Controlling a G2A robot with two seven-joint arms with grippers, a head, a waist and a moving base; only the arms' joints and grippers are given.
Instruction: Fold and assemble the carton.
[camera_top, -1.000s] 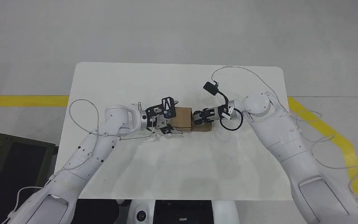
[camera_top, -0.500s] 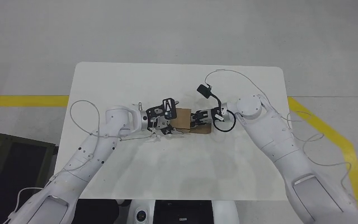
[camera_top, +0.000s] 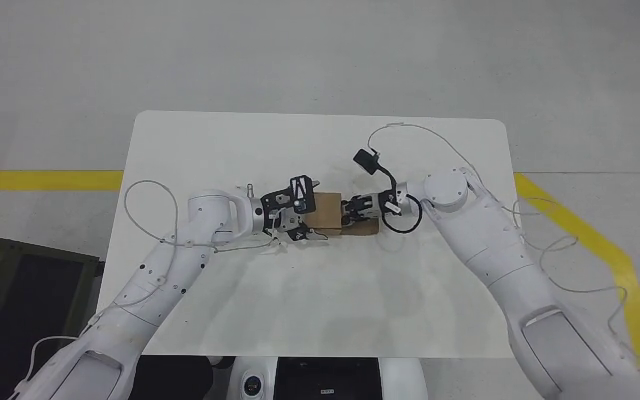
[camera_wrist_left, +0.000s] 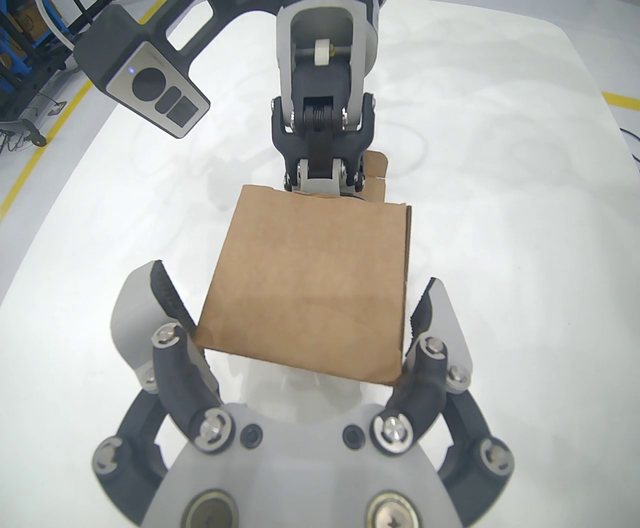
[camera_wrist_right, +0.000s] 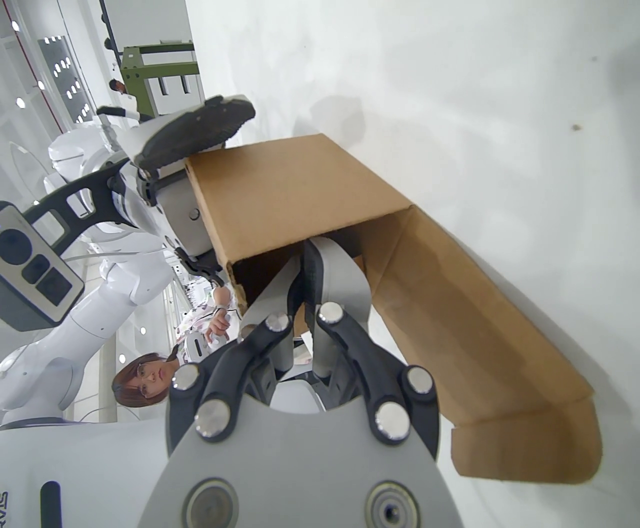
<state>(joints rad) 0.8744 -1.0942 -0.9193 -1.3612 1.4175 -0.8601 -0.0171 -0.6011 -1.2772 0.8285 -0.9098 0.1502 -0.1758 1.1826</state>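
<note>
A brown carton (camera_top: 325, 211) lies on its side in the middle of the white table (camera_top: 330, 300). My left gripper (camera_top: 293, 210) is open around one end of it. In the left wrist view the fingers (camera_wrist_left: 167, 300) are beside the corners of the carton (camera_wrist_left: 310, 285). My right gripper (camera_top: 350, 213) is at the opposite, open end. Its fingers (camera_wrist_right: 320, 270) are pressed together and their tips reach inside the carton (camera_wrist_right: 290, 200). A long lid flap (camera_wrist_right: 480, 360) with a tuck tab stands open beside the right gripper.
A loose cable (camera_top: 420, 130) arcs over the table behind the right arm, and another cable (camera_top: 150, 200) loops by the left arm. Bare table (camera_wrist_left: 500, 150) lies around the carton on every side.
My right gripper has moved left, pushing its fingertips into the carton's open end. The left gripper and the carton have hardly shifted.
</note>
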